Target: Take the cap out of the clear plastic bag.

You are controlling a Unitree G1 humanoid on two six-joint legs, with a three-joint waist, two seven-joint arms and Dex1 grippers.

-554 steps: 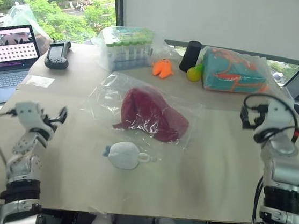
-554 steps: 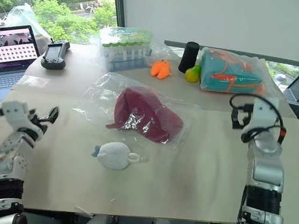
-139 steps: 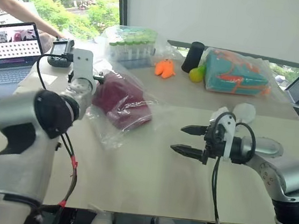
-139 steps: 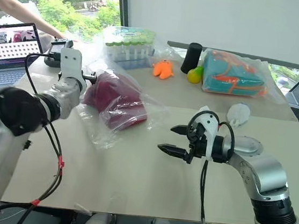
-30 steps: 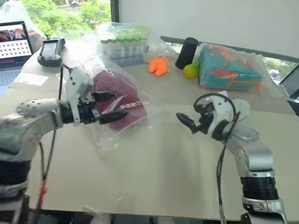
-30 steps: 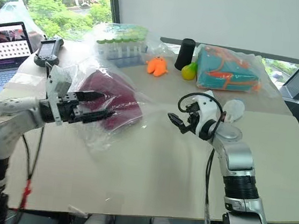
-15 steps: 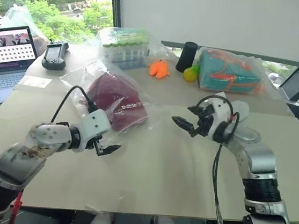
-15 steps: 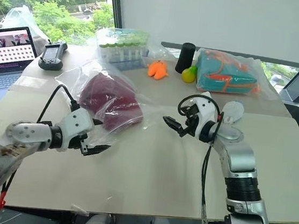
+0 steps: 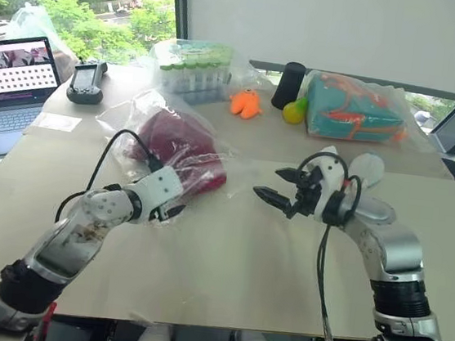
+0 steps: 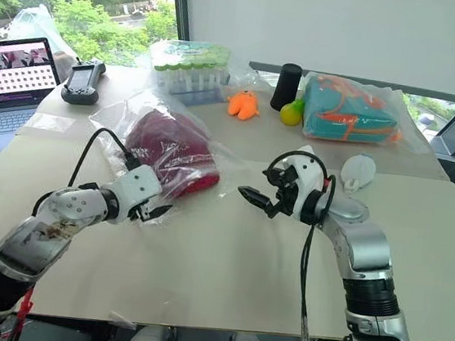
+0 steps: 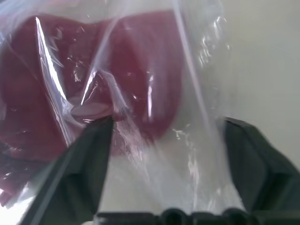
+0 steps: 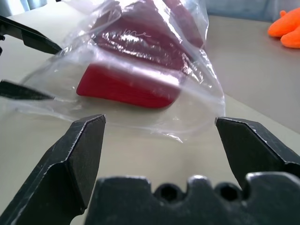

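The maroon cap (image 9: 176,152) lies inside the clear plastic bag (image 9: 118,117) on the table, left of centre. My left gripper (image 9: 175,211) sits low at the bag's near edge. In the left wrist view its fingers (image 11: 96,140) stand apart, open, with the bag's film and the cap (image 11: 140,89) between and beyond them. My right gripper (image 9: 269,183) hovers open just right of the bag, pointing at it with nothing between its fingers. The right wrist view looks at the cap's brim (image 12: 126,89) through the plastic, with the left gripper's fingers (image 12: 28,35) at the picture's left edge.
A laptop (image 9: 12,72) and a handheld device (image 9: 85,82) sit at the far left. Along the back stand a bagged tube rack (image 9: 194,68), an orange toy (image 9: 247,103), a black cylinder (image 9: 288,84) and a bagged teal box (image 9: 354,109). A white pouch (image 9: 368,166) lies behind my right arm.
My left gripper has come across from the left of the table to the bag's near edge, rolled over, and its fingers have narrowed. The right gripper has moved in toward the bag. The bag has shifted to the left.
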